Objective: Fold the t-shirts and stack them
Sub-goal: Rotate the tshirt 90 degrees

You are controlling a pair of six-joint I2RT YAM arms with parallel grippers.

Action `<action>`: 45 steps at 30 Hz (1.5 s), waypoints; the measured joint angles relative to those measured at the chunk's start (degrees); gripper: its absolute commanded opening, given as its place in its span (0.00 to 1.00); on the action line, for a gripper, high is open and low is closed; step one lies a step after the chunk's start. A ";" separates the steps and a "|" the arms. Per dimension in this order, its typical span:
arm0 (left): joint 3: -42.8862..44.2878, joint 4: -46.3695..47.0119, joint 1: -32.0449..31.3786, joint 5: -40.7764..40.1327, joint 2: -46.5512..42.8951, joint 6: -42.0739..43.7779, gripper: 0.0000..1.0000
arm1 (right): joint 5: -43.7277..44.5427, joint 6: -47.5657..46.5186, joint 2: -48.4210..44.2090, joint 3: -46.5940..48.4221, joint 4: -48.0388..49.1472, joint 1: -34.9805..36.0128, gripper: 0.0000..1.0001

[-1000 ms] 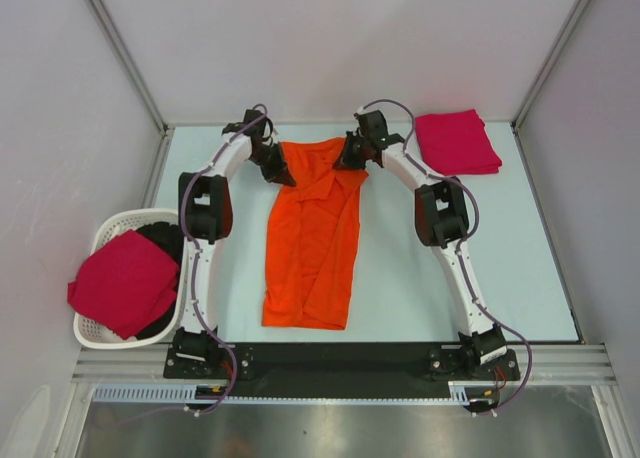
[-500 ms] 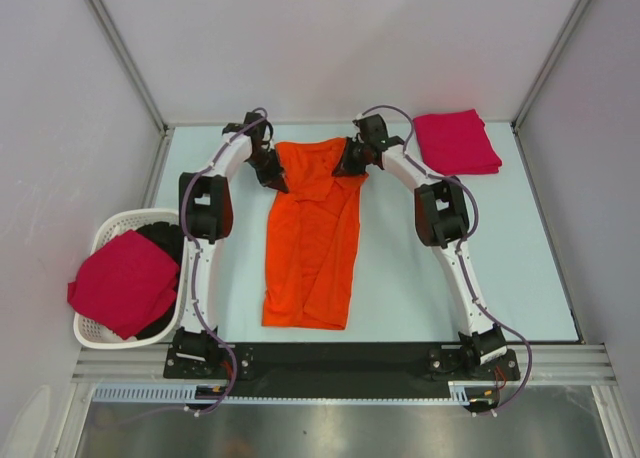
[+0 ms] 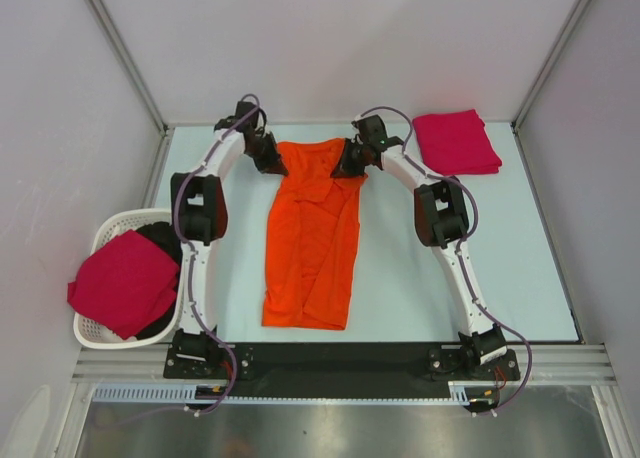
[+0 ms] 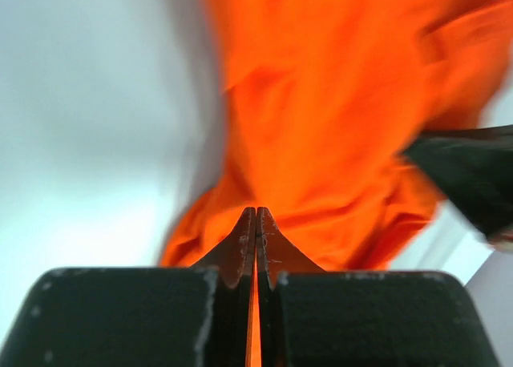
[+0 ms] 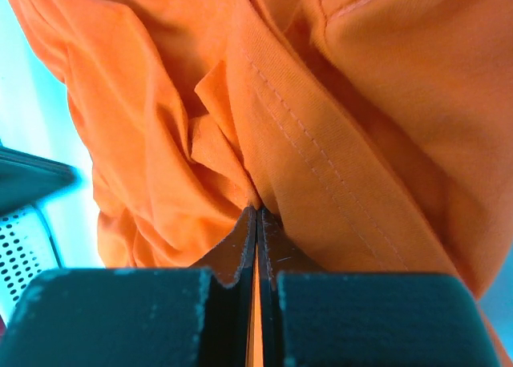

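A bright orange t-shirt [image 3: 312,243] lies lengthwise in the middle of the table, its top edge lying flat at the far end. My left gripper [image 3: 271,162] is shut just above its top left corner, with orange cloth [image 4: 321,127] bunched just past the closed jaws [image 4: 256,211]. My right gripper [image 3: 346,166] is shut on the top right corner, where a stitched hem [image 5: 321,167] runs over the closed jaws [image 5: 257,210]. One folded crimson-pink t-shirt [image 3: 457,143] lies at the back right. Another crimson-pink t-shirt [image 3: 122,283] is draped over the basket.
A white slatted basket [image 3: 104,236] stands off the table's left edge, with dark cloth [image 3: 160,240] inside it. Grey walls and metal frame posts close in the table on three sides. The arm bases sit on a black rail [image 3: 340,360] at the near edge.
My left gripper has moved slightly up, left and toward the far edge, and the orange shirt's top edge is spread no wider. The right gripper has barely shifted.
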 measured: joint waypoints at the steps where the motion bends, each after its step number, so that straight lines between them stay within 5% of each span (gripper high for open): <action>1: 0.02 1.29 0.15 0.04 -0.87 -0.37 0.01 | -0.04 0.00 -0.07 -0.02 -0.13 0.02 0.00; 8: 9.81 8.15 1.33 2.03 -2.14 -4.13 0.44 | -0.63 0.02 -0.35 -0.33 -1.03 0.37 0.00; 12: 13.92 9.79 2.01 4.39 1.22 -6.05 0.54 | -1.05 0.00 -0.35 -0.33 -1.55 0.50 0.00; 15: 13.86 9.66 2.25 6.05 4.24 -6.67 0.61 | -1.64 -0.11 -0.35 -0.33 -1.81 0.48 0.24; 25: 9.35 11.06 2.84 9.55 6.05 -7.45 0.63 | -0.07 -1.77 -5.14 -3.43 -1.62 0.96 0.57; 35: 4.61 11.43 3.58 10.75 2.60 -6.86 0.78 | -0.13 -0.02 -5.09 8.57 0.87 1.05 0.58; 45: 0.39 10.40 2.69 12.70 2.10 -6.32 0.63 | -1.07 1.18 1.44 7.96 1.36 1.73 0.58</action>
